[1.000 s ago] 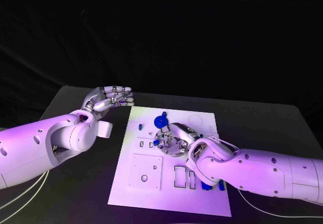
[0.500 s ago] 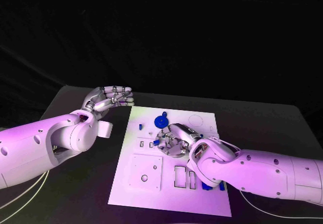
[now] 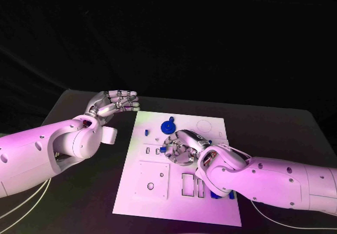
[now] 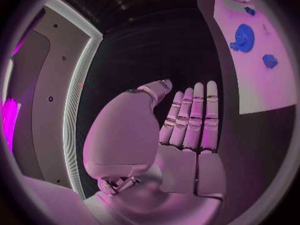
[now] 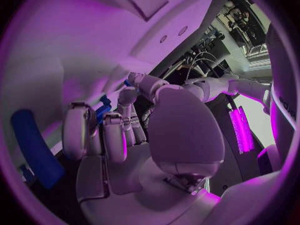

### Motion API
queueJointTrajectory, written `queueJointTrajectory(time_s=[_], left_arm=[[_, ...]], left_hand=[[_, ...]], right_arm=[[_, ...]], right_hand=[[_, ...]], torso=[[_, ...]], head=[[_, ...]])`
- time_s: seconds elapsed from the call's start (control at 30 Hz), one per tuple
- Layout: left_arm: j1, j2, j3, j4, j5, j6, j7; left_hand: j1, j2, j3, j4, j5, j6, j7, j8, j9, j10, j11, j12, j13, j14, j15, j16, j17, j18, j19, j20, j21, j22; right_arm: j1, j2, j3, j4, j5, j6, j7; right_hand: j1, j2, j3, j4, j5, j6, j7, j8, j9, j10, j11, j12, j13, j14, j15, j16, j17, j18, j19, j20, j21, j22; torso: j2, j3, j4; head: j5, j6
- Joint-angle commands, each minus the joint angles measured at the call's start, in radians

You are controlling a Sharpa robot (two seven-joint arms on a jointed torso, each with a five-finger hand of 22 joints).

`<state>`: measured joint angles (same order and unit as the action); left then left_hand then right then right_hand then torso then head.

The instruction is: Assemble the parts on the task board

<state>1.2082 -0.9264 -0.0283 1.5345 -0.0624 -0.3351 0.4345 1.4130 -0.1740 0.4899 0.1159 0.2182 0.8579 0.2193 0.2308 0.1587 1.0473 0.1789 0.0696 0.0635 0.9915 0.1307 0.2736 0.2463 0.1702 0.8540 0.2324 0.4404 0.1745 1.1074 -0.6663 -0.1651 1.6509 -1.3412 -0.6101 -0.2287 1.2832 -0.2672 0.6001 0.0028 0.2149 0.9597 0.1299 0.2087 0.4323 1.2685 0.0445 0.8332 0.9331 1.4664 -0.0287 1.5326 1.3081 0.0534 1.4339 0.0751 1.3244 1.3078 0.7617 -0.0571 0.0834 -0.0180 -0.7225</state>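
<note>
No text, label, brand, number or sign can be read anywhere, except some dark lettering on the robot's body; the task board (image 3: pixel 140 192) bears only outlined shapes and cut-outs, none of them forming letters or figures.

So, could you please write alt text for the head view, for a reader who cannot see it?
The robot's right hand is held above the middle of the white task board, beside small blue parts, with a round blue gear just beyond it. The left hand is raised off the board's far left corner, holding nothing.
</note>
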Motion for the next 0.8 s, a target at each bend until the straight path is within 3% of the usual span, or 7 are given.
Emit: queueJointTrajectory(time_s=[0.03,0.8], left_arm=[[0.000,0.001,0.001,0.001,-0.003,0.013,0.005],[-0.001,0.000,0.001,0.001,-0.005,0.014,0.005]], left_hand=[[-0.005,0.004,0.000,-0.004,-0.003,0.004,0.019,-0.003,-0.001,-0.005,0.003,-0.006,0.000,0.002,0.002,-0.003,0.001,0.009,-0.004,-0.001,0.003,0.001],[-0.006,0.005,0.002,-0.007,-0.003,0.005,0.019,-0.004,-0.001,-0.005,0.003,-0.006,0.000,0.002,0.002,-0.006,0.003,0.009,-0.007,0.000,0.006,0.003]], right_arm=[[-0.001,-0.001,0.000,0.005,-0.015,0.010,-0.009],[-0.006,-0.013,0.000,0.024,-0.018,0.004,-0.029]], right_hand=[[-0.001,-0.009,-0.007,0.001,0.004,0.007,0.002,-0.003,-0.001,0.007,-0.002,0.004,0.003,0.076,0.002,-0.004,0.118,0.007,0.003,0.006,-0.002,0.115],[-0.002,-0.005,-0.010,0.003,0.004,0.011,0.002,-0.005,-0.002,0.016,-0.003,0.033,0.027,0.076,0.001,-0.004,0.118,0.007,0.003,0.005,-0.002,0.116]], torso=[[0.000,-0.0003,0.0003],[0.000,-0.0003,0.0000]], head=[[0.000,-0.001],[-0.001,0.001]])
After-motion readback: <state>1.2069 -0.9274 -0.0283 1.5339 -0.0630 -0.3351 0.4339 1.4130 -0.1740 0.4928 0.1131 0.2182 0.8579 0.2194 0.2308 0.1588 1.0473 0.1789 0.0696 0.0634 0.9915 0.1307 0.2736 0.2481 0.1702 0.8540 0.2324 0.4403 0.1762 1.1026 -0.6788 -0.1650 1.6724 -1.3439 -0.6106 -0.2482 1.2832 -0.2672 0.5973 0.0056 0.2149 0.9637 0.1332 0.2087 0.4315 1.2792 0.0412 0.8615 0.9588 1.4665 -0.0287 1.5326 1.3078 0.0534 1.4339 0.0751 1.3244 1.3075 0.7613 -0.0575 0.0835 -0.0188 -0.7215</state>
